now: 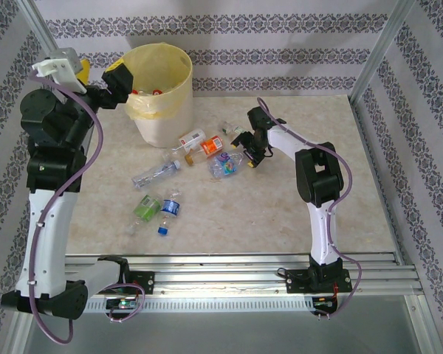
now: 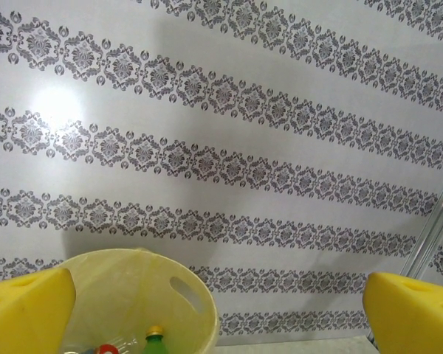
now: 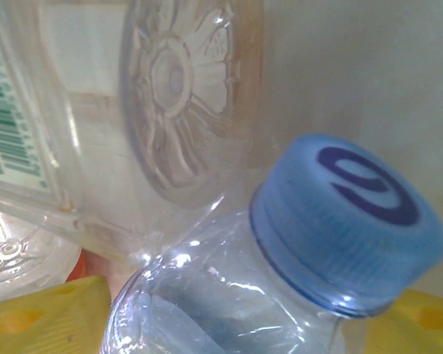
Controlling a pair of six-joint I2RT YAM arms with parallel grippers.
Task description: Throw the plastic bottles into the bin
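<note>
The bin [image 1: 165, 118], a cream bucket lined with a yellow bag, stands at the back left. My left gripper [image 1: 118, 80] hovers at its left rim, open and empty, its yellow fingers [image 2: 26, 313] wide apart; a green bottle [image 2: 155, 343] lies inside the bin [image 2: 196, 306]. Several plastic bottles lie loose on the table: an orange-labelled one [image 1: 212, 146], a crumpled blue one [image 1: 225, 166], a long clear one [image 1: 155, 175], a green one [image 1: 144, 208]. My right gripper [image 1: 249, 151] is low over the pile. Its yellow pads [image 3: 44, 317] flank a clear bottle [image 3: 207, 295] with a blue cap [image 3: 347, 221].
Another clear bottle's ribbed base [image 3: 173, 88] lies just beyond the blue-capped one. A blue-labelled bottle [image 1: 170, 209] lies near the green one. Metal frame posts [image 1: 376, 51] and patterned walls enclose the table; aluminium rails [image 1: 236, 269] run along the near edge.
</note>
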